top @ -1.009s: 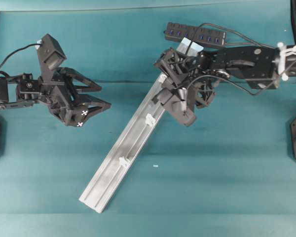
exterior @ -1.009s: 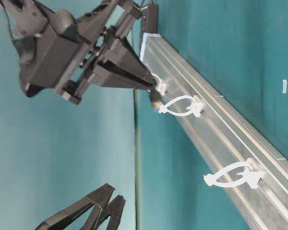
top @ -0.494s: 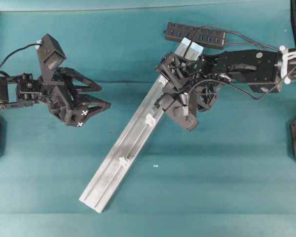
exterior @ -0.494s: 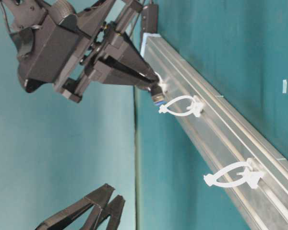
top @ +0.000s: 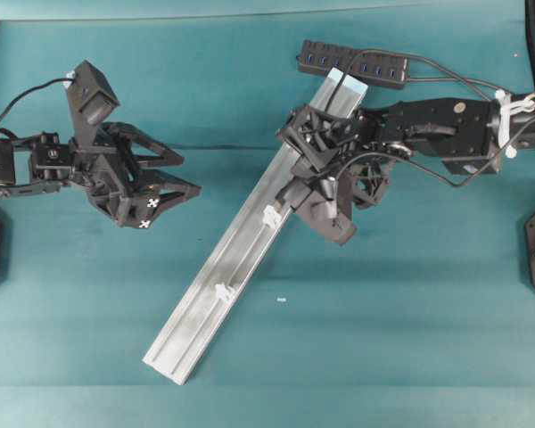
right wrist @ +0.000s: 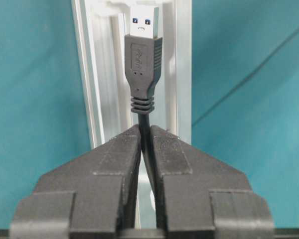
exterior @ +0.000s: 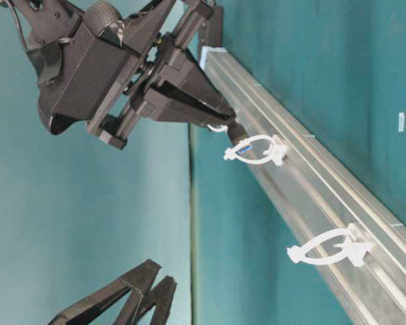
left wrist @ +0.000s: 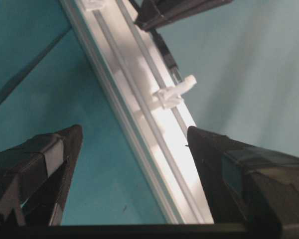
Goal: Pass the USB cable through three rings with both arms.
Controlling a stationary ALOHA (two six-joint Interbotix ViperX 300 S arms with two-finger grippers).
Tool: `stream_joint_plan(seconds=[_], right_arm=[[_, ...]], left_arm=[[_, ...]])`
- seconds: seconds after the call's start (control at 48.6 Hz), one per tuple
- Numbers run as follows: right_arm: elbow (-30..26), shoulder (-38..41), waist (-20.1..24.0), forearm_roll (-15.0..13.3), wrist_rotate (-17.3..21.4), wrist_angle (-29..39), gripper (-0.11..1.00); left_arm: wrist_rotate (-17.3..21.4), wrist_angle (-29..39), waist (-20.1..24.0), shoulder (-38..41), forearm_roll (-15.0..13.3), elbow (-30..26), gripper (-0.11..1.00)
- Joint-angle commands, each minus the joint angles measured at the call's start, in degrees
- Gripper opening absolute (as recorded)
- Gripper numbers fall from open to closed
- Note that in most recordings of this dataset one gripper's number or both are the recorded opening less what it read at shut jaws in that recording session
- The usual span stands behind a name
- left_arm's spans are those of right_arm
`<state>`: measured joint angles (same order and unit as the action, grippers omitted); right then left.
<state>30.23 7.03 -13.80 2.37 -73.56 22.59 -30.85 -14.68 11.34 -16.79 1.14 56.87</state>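
While a second ago its plug hung short of the middle ring (exterior: 256,149), the USB cable (right wrist: 142,64), pinched in the right gripper (right wrist: 144,149), now enters it: threading proceeds. Left gripper (top: 183,174): fingers spread, idle.

USB cable (right wrist: 143,59) plug at middle ring (exterior: 254,149); jaws pinch cord.

Brushed shiny metal rail (top: 241,259), white, seemingly plastic rings (exterior: 256,150), matt black cable plug (right wrist: 143,62)
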Motion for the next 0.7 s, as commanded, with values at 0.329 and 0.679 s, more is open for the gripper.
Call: stream_joint_plan(seconds=[0.329, 0.679], right_arm=[[-0.79, 0.62, 2.2, 0.44, 0.09, -0.35, 0.1], [-2.11, 1.76, 3.69, 0.62, 0.62, -0.79, 0.1]], left_arm=[[-0.18, -0.26, -0.09, -0.79, 0.18, -0.7, 0.92], [-0.44, -0.62, -2.64, -0.35, 0.18, -1.76, 0.92]])
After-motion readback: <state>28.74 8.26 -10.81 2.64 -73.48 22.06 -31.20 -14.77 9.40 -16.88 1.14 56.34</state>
